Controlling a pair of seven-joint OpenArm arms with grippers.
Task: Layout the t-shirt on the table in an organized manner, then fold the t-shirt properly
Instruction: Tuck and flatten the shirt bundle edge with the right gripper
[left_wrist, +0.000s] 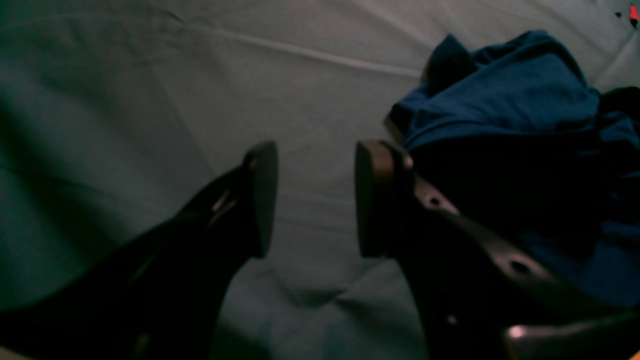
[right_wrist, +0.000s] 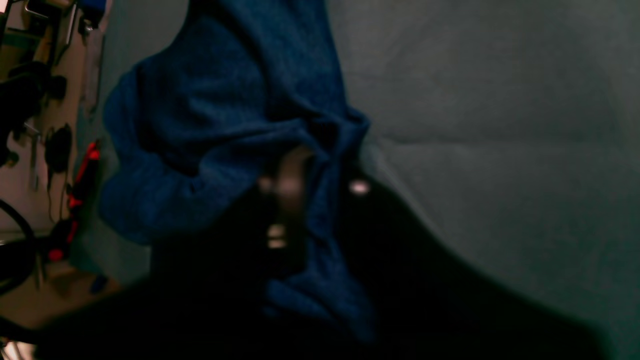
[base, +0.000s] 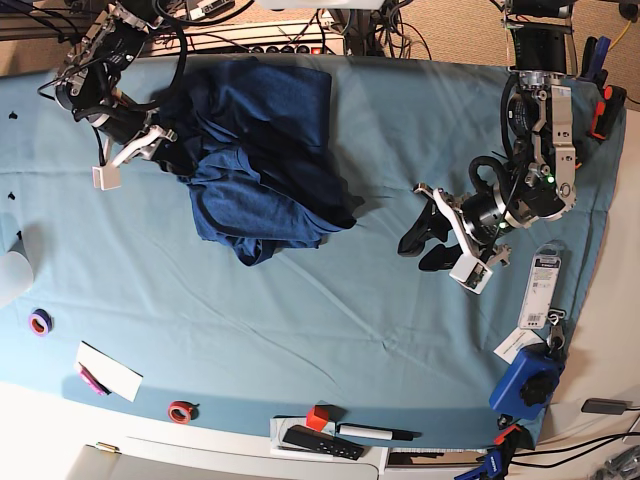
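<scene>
Base view is showing the right gripper (base: 160, 140) pinching the bunched t-shirt (base: 265, 160); spreading it is underway, and next calls for the idle, empty, parted left gripper (base: 428, 243).

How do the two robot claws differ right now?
The left gripper stands open with nothing between its fingers, over bare table; the right gripper is shut on a bunch of the t-shirt. In the base view the left gripper hangs apart from the shirt, while the right gripper sits at the shirt's edge near the table's far corner. Both are dark two-fingered claws on jointed arms.
</scene>
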